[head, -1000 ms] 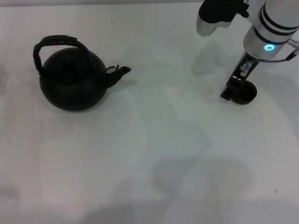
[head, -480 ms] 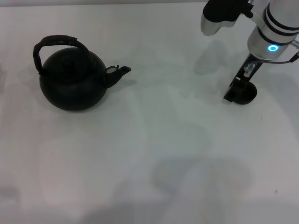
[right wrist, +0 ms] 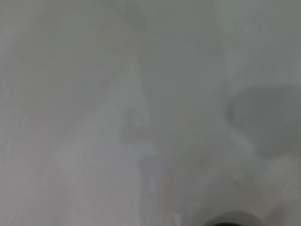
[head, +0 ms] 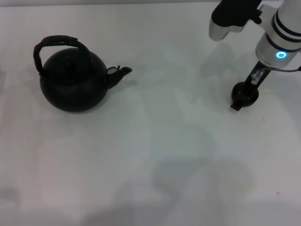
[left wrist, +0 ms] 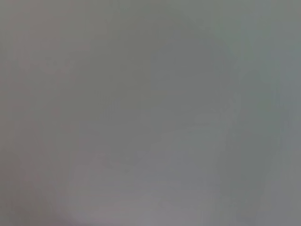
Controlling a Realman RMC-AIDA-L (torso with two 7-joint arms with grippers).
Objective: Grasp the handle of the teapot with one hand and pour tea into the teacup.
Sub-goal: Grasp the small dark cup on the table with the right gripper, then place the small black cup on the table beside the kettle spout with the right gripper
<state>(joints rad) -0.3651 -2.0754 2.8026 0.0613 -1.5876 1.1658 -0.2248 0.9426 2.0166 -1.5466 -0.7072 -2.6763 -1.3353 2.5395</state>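
The teapot point(head: 73, 82) is a large round matte black pot standing at the left of the white table, its short spout point(head: 121, 73) pointing right. Its thick dark arched handle point(head: 56, 43) spans over the knobbed lid. The tiny black teacup point(head: 245, 93) stands on the table at the far right. My right gripper point(head: 241, 100) reaches down from the upper right and is right at the teacup, partly covering it. A dark rim shows at the edge of the right wrist view point(right wrist: 231, 220). My left gripper is out of view; the left wrist view shows only blank surface.
The white table point(head: 155, 155) stretches between the teapot and the teacup with nothing on it. The right arm's white and black body point(head: 277, 33) hangs over the back right corner.
My right arm has shifted a little to the right and its gripper has swung toward the near side of the teacup. The teacup and teapot have stayed in place.
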